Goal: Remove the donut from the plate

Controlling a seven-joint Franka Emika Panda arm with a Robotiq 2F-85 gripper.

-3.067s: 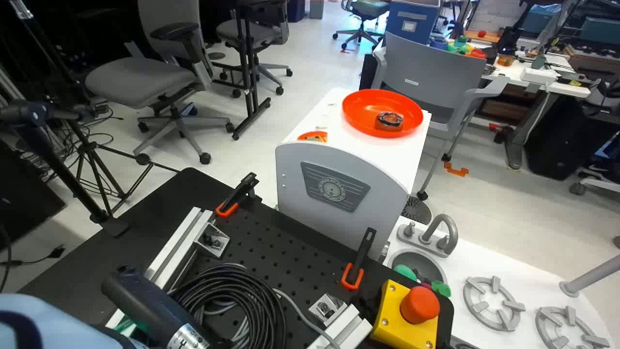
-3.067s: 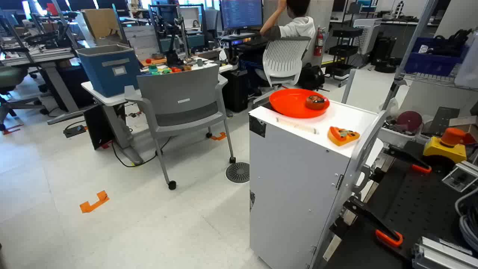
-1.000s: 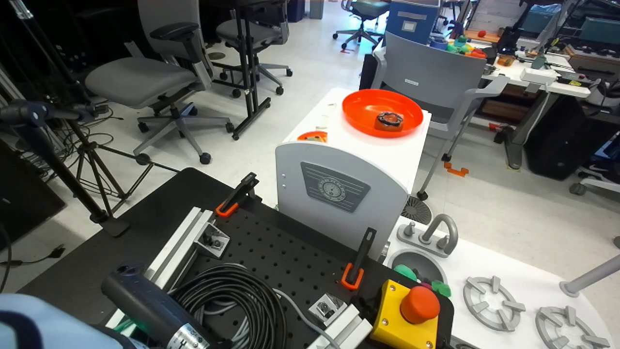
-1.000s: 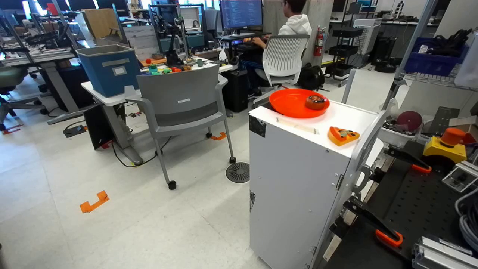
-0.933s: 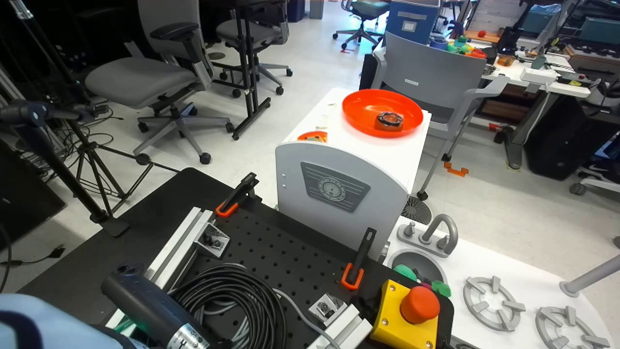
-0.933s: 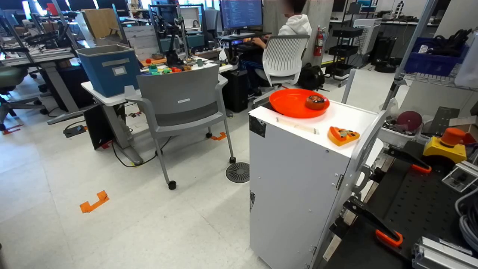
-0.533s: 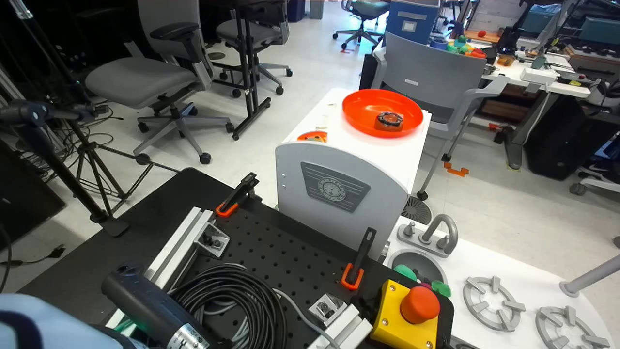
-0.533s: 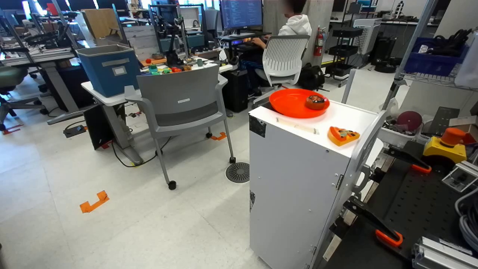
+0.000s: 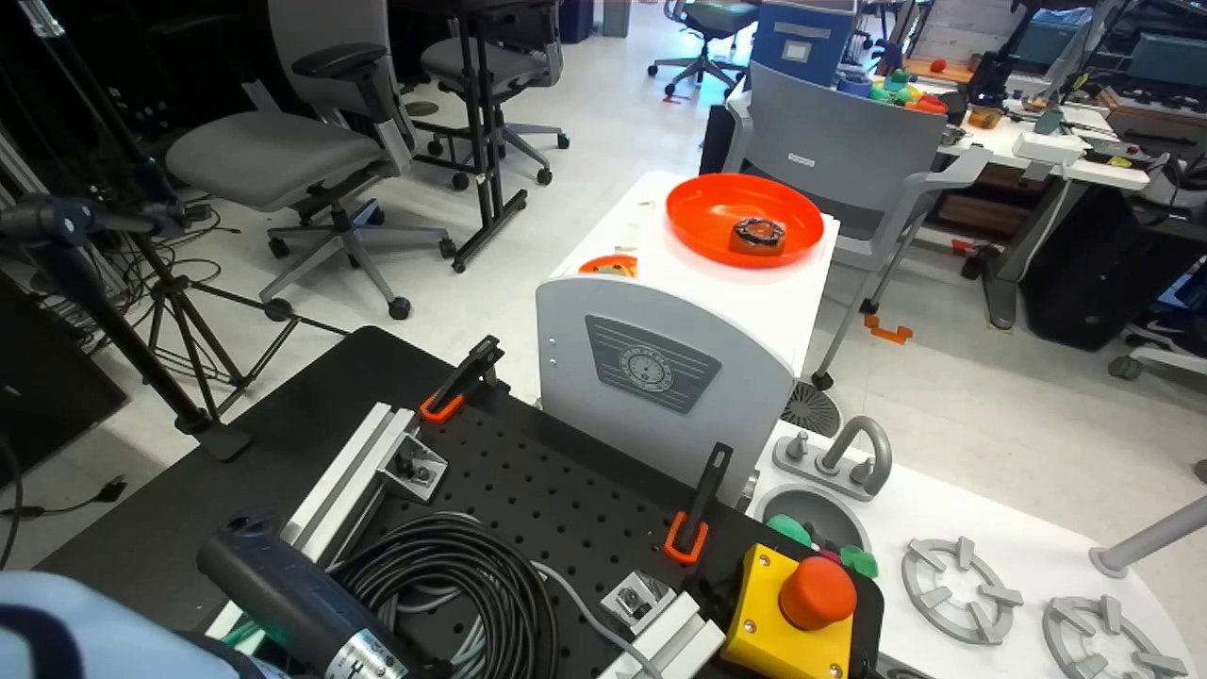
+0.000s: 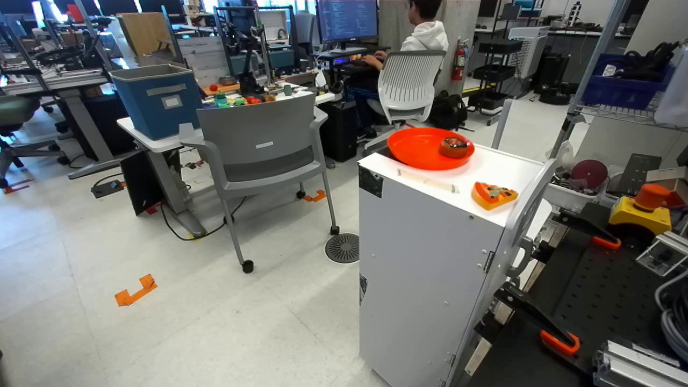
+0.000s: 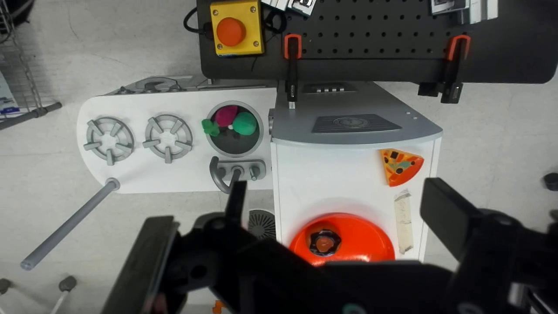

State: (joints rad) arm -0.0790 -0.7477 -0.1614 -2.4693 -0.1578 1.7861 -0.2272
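Our fingers [image 11: 449,213] are spread wide, gripping nothing, presumably so we can straddle the donut [image 11: 324,243]; it sits off-centre in the orange plate [image 11: 364,237], whose raised edge should stop it sliding. The toy pizza slice [image 11: 401,167] lies apart on the white cabinet [image 11: 322,174], unlikely to crowd our reach

- A toy pizza slice [image 11: 402,167] lies on the white box [image 11: 322,174], near a pale strip [image 11: 404,224].
- Green and pink lumps [image 11: 244,123], too indistinct to name, lie in the sink [image 11: 235,145].
- A blue bin [image 10: 158,105] stands on a desk [image 10: 167,144].
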